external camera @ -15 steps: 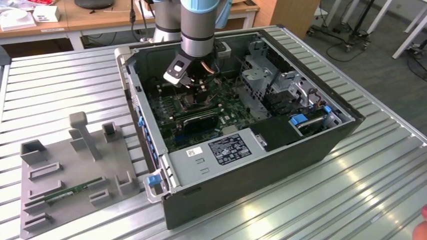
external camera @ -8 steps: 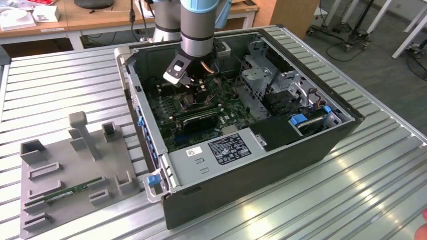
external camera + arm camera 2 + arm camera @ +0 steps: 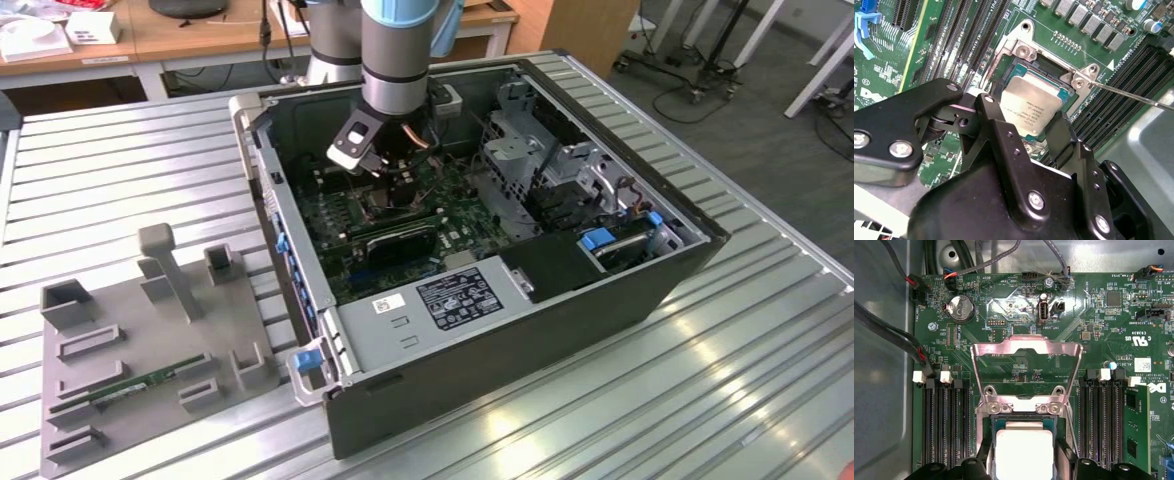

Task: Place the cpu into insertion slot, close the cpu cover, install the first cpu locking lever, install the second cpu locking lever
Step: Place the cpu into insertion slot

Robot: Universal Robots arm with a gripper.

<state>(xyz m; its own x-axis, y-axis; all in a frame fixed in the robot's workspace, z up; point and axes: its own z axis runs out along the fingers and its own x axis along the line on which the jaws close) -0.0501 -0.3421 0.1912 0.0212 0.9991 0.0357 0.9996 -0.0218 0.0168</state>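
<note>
One cpu [image 3: 1031, 105] sits at the one insertion slot [image 3: 1044, 77]; seated or just above it, can't tell. Two fingers [image 3: 999, 125] are clamped on its opposite edges in both wrist views. One cpu cover [image 3: 1026, 347] is swung up off the slot, open. One locking lever [image 3: 1134, 96], a thin rod, pokes out past a slot corner, clear of the cover. Two banks of memory slots [image 3: 946, 425] flank the slot, tight beside the fingers. One coin cell [image 3: 961, 307] lies beyond the cover. In the exterior view, one arm [image 3: 394, 60] reaches into the open case [image 3: 534, 330] on the bench [image 3: 667, 400]. One gray fixture [image 3: 134, 330] lies to the exterior view's left, carrying one memory stick [image 3: 140, 385].
</note>
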